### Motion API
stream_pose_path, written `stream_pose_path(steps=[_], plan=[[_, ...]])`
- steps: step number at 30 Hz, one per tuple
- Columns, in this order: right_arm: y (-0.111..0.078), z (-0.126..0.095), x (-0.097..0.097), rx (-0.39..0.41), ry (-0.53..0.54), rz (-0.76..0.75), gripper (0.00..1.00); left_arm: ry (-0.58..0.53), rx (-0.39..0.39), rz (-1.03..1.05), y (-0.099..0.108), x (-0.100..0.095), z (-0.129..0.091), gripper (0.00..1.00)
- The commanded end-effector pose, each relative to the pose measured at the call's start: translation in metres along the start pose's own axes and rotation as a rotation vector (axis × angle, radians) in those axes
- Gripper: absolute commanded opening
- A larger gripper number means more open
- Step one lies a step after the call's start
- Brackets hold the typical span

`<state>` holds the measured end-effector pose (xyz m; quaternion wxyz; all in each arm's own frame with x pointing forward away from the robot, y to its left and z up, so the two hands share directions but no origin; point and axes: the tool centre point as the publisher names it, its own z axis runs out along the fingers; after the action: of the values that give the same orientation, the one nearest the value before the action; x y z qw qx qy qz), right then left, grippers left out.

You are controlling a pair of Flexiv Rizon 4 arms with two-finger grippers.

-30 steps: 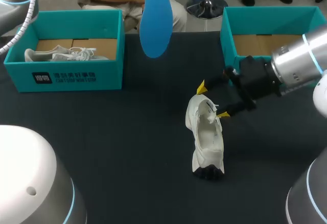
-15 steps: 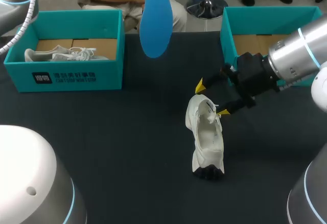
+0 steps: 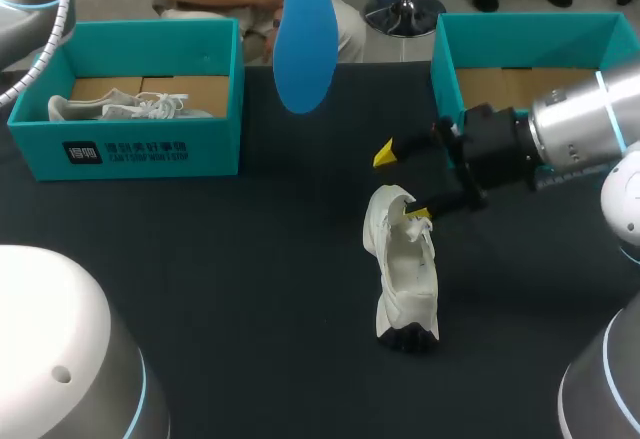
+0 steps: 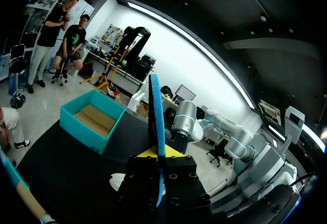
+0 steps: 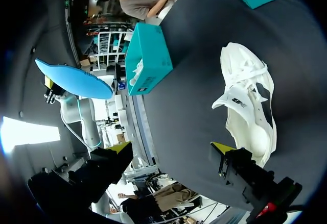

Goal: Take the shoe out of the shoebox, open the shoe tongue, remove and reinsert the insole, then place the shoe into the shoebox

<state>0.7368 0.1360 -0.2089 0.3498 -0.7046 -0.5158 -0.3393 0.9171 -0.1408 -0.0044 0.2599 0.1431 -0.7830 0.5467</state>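
Your dark tabletop (image 3: 250, 259) carries two open teal cardboard shoeboxes. The left teal shoebox (image 3: 150, 149) sits at the far left corner with a second white shoe (image 3: 120, 109) lying inside. The right teal shoebox (image 3: 447, 69) sits at the far right corner and shows only its brown floor.

The white lace-up sneaker (image 3: 405, 269) is out of its box. It lies near the middle of the tabletop, a little toward the right edge, with its opening facing up and its length running from the near edge toward the far one.

Your left gripper (image 4: 158, 155) is clamped on the long blue insole (image 3: 303, 44), holding it high above the far edge, well apart from the sneaker.

Your right gripper (image 3: 400, 183) stands spread wide and holds nothing. One yellow fingertip is at the sneaker's far end by the laces, and the other is out over bare tabletop. You cannot tell from here whether that tip actually touches.

The insole looks to be out, so reinsertion appears to be the step in hand. Next you would steady the sneaker and keep the tongue back with the right gripper. Then bring the insole down, line it up with the opening, and slide it in toe-end first.
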Motion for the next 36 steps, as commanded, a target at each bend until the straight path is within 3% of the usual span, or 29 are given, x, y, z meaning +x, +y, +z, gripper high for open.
stream_pose_path(steps=[1,17,18,28,36], plan=[[-0.001,0.005,-0.002,0.01,0.093,0.027,1.0,0.001,-0.002,0.0,0.0,-0.001,0.0,0.0],[-0.008,0.008,0.022,0.033,0.336,0.131,1.0,0.001,-0.002,0.0,0.0,-0.001,0.0,0.0],[-0.01,0.005,0.024,0.008,0.308,0.141,1.0,0.001,-0.002,0.0,0.0,-0.001,0.0,0.0],[-0.007,-0.006,0.041,0.04,0.372,0.14,1.0,0.001,-0.002,0.0,0.0,-0.001,0.0,0.0],[-0.007,-0.021,0.065,0.028,0.376,0.114,1.0,0.001,-0.002,0.0,0.0,-0.001,0.0,0.0]])
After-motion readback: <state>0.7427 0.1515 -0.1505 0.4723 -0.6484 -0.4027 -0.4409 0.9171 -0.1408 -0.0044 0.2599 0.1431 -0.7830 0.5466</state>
